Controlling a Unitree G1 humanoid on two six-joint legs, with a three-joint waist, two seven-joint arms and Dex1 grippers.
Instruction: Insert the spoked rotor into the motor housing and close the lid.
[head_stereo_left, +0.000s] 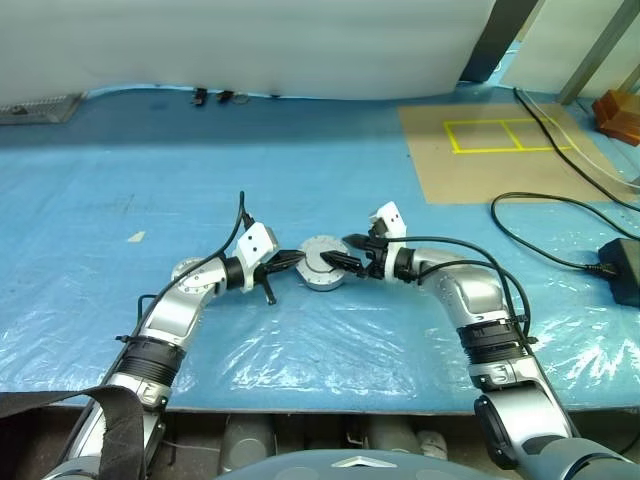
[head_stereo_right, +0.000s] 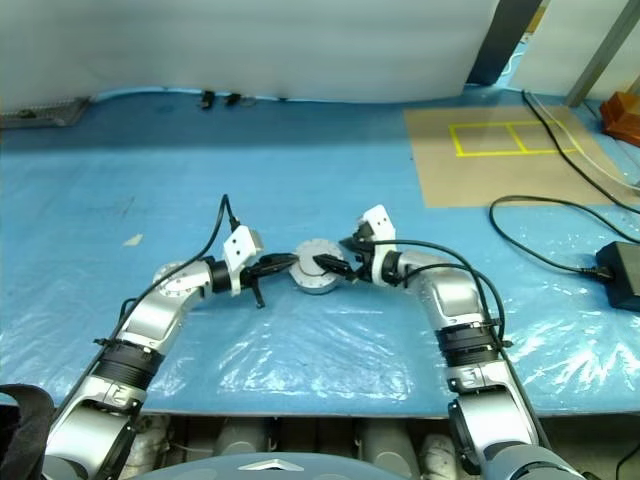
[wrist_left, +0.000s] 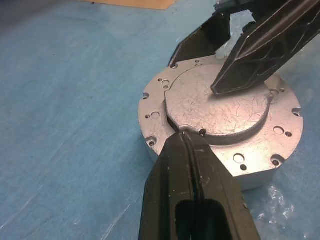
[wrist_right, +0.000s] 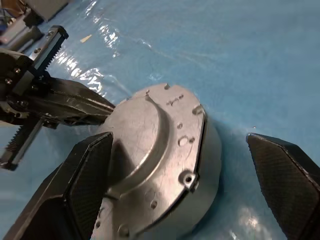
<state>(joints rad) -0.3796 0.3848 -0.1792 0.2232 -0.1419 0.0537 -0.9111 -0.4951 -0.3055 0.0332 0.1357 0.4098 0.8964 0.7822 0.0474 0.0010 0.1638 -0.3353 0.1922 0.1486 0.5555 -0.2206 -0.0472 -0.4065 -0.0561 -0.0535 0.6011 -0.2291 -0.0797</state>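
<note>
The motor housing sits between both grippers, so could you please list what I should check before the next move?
1. Motor housing flat on the blue sheet: ok.
2. Left gripper fingers shut, tip at the housing's rim: ok.
3. Right gripper fingers open, one over the top face: ok.
4. Spoked rotor seated inside: cannot tell, a closed silver face is up.
5. Lid fully seated: cannot tell.

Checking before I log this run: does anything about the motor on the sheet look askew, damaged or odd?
One thing stands out. The motor sits flat on the blue sheet, its silver face scuffed, with a dark gap under its edge along one side. The left gripper, jaws shut, touches its rim; the right gripper straddles it, jaws open.
</note>
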